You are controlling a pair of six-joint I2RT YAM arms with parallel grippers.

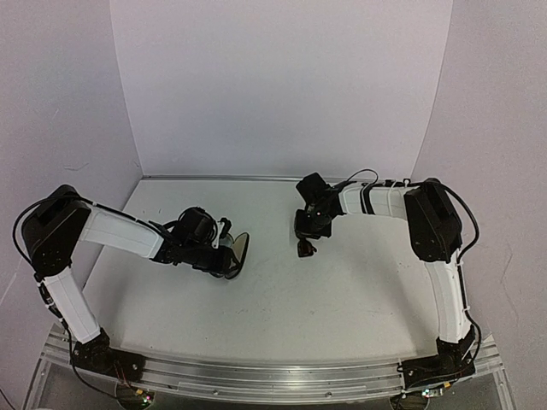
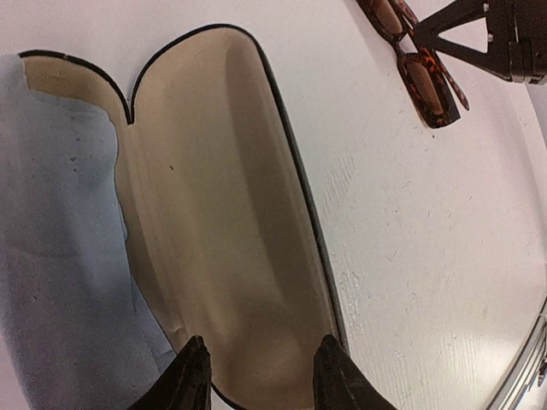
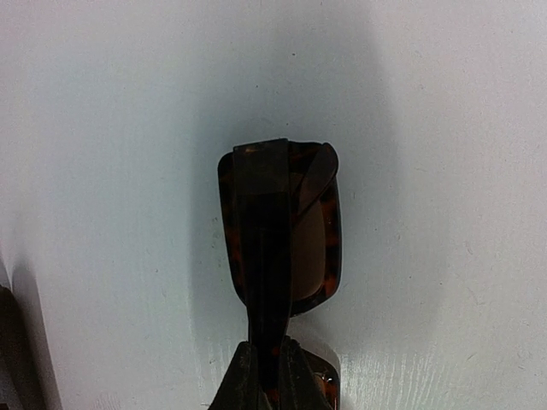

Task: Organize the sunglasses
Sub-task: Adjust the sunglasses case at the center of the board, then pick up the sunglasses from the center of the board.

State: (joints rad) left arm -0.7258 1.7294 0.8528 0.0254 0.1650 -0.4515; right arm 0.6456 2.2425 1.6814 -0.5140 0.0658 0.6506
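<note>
The sunglasses (image 3: 291,226), a folded tortoiseshell-brown pair with dark lenses, rest on the table with my right gripper (image 3: 272,376) shut on their folded arm and frame. From above they show as a small dark shape (image 1: 304,248) under the right gripper (image 1: 306,232). The left wrist view also catches the sunglasses (image 2: 419,73) at its top right. The black oval glasses case (image 2: 231,213) lies open, tan lining up, with my left gripper (image 2: 261,371) open and its fingertips (image 2: 195,371) standing over the case's near end. In the top view the case (image 1: 240,251) sits at the left gripper (image 1: 224,256).
A light blue cloth (image 2: 60,256) lies partly over the open case's left half. White walls close in the table (image 1: 282,316) at the back and both sides. A metal rail (image 1: 273,376) runs along the near edge.
</note>
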